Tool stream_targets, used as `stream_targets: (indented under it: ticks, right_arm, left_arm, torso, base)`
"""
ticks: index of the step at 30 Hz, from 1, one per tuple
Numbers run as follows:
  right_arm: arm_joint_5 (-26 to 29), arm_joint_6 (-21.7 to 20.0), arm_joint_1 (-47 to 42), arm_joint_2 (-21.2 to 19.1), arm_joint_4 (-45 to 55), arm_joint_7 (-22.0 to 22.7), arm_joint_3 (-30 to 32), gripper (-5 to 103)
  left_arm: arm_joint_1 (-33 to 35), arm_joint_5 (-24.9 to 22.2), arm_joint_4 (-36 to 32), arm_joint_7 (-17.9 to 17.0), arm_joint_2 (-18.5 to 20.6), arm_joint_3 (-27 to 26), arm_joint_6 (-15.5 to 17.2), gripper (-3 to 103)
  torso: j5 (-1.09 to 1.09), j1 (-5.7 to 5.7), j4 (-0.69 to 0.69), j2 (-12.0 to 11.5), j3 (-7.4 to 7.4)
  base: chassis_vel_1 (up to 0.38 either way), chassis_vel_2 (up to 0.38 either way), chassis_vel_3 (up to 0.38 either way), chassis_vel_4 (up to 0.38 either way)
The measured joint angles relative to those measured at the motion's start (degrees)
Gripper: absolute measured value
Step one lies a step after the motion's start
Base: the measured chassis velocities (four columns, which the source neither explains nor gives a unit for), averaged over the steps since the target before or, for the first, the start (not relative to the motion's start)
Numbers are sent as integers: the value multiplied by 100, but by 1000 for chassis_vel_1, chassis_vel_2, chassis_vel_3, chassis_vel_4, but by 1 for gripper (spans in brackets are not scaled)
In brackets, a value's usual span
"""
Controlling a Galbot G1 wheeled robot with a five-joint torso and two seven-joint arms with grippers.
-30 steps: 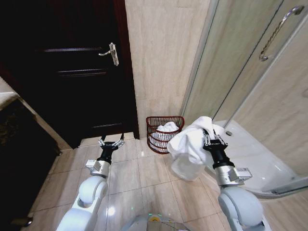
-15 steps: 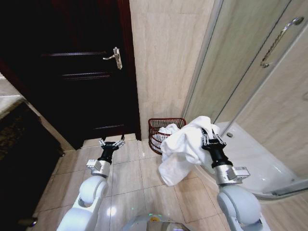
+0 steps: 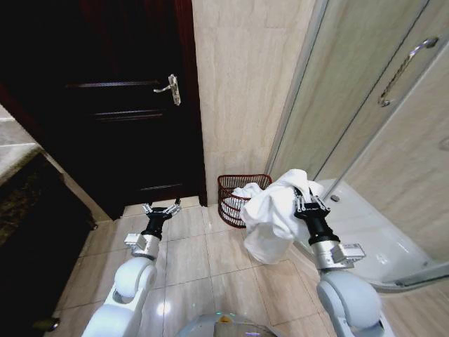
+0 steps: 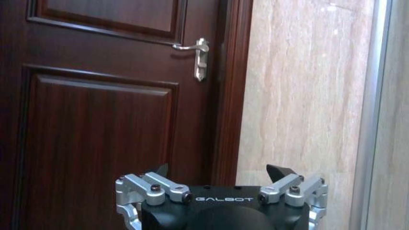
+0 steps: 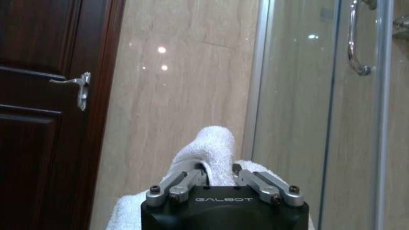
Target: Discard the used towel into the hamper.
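Your towel (image 3: 275, 214) is white, thick terry cloth, bunched into soft folds and hanging in a loose drape from the right end effector (image 3: 304, 200), which is clenched on a fold of it near the top; in the right wrist view a rounded hump of the towel (image 5: 211, 148) rises between the closed fingers. It hangs above the floor, just in front of the hamper (image 3: 240, 199). The hamper is a round, dark red-brown wire basket with an open top, standing on the glossy beige floor tiles (image 3: 210, 260) against the marble-look wall (image 3: 245, 84), and some white cloth already lies inside it. Your right arm reaches forward and up, wrist raised. Your left end effector (image 3: 161, 208) is held well above the tiles, fingers spread and released, pointing at the dark wooden door (image 4: 102, 120) with its metal lever handle (image 4: 195, 52).
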Motion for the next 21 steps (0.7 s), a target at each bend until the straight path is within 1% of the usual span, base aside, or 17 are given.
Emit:
stream_targets:
  ticks: [2,5,21]
  right_arm:
    - [44,-75,-43,14,45,-50,-5,16]
    - [115,-134,-70,30,86,-54,-22,16]
    - [95,-58,-2,18,44,-60,22,16]
  left_arm:
    - [15,20,5,-12,-20,35,-108,100]
    - [28,39,6,-22,-34,56,-141,100]
    - [39,51,-68,-27,-25,57,-148,100]
  torso:
    - [-1,2,0,8,7]
    - [0,2,0,8,8]
    - [0,-15,0,-29,-13]
  base:
    - [0,0,0,0]
    - [0,0,0,0]
    - [0,0,0,0]
